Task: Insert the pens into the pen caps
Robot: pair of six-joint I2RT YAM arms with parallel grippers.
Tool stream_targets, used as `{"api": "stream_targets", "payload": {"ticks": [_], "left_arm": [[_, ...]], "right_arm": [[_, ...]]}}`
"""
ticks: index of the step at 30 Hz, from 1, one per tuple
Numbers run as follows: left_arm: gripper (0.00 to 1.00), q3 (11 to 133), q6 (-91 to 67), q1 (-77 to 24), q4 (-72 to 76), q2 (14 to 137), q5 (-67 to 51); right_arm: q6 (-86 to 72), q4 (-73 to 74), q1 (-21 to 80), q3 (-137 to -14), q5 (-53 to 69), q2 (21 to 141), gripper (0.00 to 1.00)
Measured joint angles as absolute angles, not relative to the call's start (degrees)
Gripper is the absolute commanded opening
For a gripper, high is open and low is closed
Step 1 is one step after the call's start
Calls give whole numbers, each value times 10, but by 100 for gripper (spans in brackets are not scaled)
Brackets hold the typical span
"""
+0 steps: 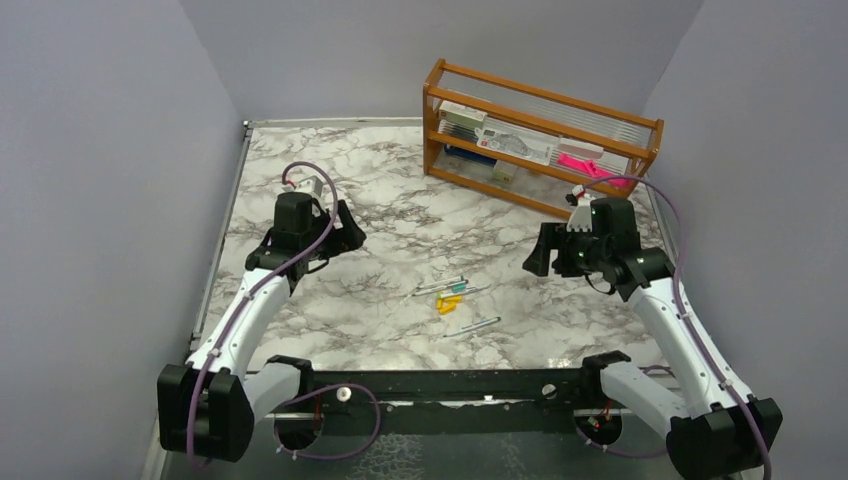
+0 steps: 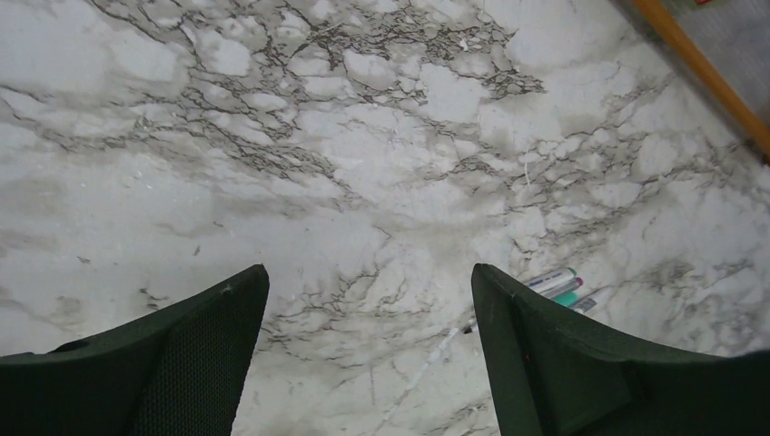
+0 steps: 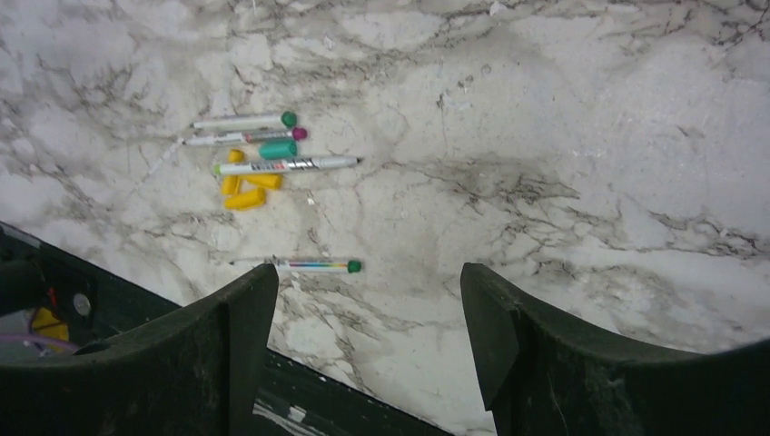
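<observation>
Several silvery-white pens [image 1: 447, 287] lie together mid-table, with one more pen [image 1: 472, 326] apart nearer the front edge. Beside the group lie yellow-orange caps [image 1: 448, 303] and a teal-green cap [image 1: 459, 291]. The right wrist view shows the grouped pens [image 3: 286, 165], the lone pen [image 3: 295, 265], the yellow caps [image 3: 245, 198] and the teal cap [image 3: 278, 150]. My left gripper [image 1: 350, 234] is open and empty, left of the pens; its view [image 2: 368, 272] shows pen ends [image 2: 554, 280] past its right finger. My right gripper [image 1: 533, 260] [image 3: 370, 270] is open and empty, right of them.
A wooden rack [image 1: 540, 140] with stationery and a bright pink flat object [image 1: 585, 165] stands at the back right, close behind my right arm. Grey walls enclose the marble table [image 1: 380, 200]. The black base rail [image 1: 450, 385] runs along the front edge.
</observation>
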State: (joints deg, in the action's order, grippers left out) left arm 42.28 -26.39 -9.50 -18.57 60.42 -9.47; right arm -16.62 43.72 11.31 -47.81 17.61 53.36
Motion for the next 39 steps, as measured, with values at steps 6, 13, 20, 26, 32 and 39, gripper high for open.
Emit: {"api": "stream_targets", "payload": {"ticks": [6, 13, 20, 26, 32, 39], "left_arm": [[86, 430, -353, -96, -190, 630, -96], [85, 486, -353, -138, -202, 683, -86], [82, 537, -321, -214, -220, 704, -49], [82, 538, -314, -214, -249, 697, -27], [83, 532, -316, -215, -272, 653, -18], [78, 523, -316, -215, -287, 645, -6]], "right_arm": [[-142, 492, 175, -488, 166, 566, 76], [-112, 461, 309, -608, 149, 682, 77], [-77, 433, 468, -661, 78, 783, 75], [-72, 451, 471, -627, 36, 787, 75], [-51, 464, 470, -608, 33, 797, 76], [-39, 502, 472, -645, 34, 861, 73]]}}
